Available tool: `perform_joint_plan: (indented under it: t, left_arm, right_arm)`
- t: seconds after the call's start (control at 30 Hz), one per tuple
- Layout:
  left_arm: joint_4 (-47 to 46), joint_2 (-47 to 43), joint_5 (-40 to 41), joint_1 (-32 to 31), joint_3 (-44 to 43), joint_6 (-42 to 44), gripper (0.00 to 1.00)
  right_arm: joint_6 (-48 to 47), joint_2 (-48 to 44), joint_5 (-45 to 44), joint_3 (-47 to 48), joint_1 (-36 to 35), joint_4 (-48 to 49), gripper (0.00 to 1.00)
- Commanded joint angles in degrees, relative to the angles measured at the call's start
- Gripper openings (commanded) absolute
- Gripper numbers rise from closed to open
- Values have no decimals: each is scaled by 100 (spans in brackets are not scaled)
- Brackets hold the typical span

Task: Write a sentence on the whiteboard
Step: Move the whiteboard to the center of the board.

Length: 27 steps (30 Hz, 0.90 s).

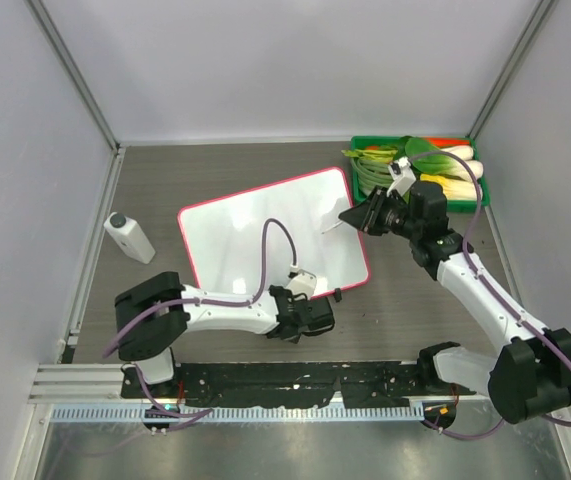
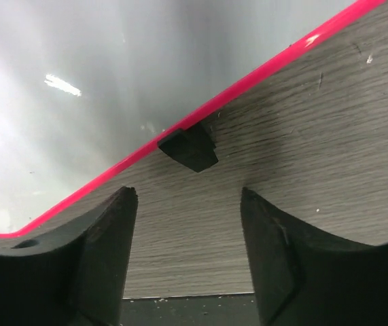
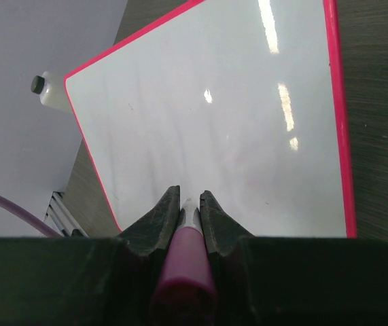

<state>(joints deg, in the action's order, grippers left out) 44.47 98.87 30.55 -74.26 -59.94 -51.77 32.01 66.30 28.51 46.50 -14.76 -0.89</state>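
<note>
You see the whiteboard (image 1: 265,235) flat on the bench (image 1: 425,300). Your right hand (image 3: 190,198) pinches a marker (image 3: 185,261) over its right part. Your left hand (image 2: 188,200) is spread before the black clip (image 2: 190,148).

— Where is the whiteboard (image 1: 275,235) laid?
— Flat on the table (image 1: 395,320), midway. A bottle (image 1: 130,238) is stood to its left, a tray (image 1: 375,140) is set behind its right corner, and a marker (image 3: 185,265) is held over its right side.

Grey wood-grain table (image 1: 265,165), pale walls (image 1: 295,60)
</note>
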Motion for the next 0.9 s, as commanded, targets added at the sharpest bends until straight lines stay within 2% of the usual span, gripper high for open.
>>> perform_joint_plan:
  t: [0.0, 0.2, 0.43, 0.6, 0.73, 0.87]
  left_arm:
    - [27, -508, 215, -10, 26, 79, 73]
    - [-157, -1316, 180, -10, 79, 281, 95]
    - [-289, -2020, -250, 359, -96, 667, 98]
    - [-535, -2433, -847, 1184, -9, 958, 100]
    - [-746, -2960, -1375, 2089, 219, 1151, 100]
    - [-484, -3540, -1508, 2907, 413, 1151, 100]
  right_arm:
    - [-72, -267, -56, 333, 35, -76, 1]
    - [-125, -328, -135, 333, 53, -175, 1]
    - [-125, -399, -109, 386, 61, -201, 1]
    - [-142, -469, -91, 368, 61, -245, 1]
    - [-142, -522, -56, 377, 70, -280, 1]
    - [-160, -592, -56, 412, 70, -333, 1]
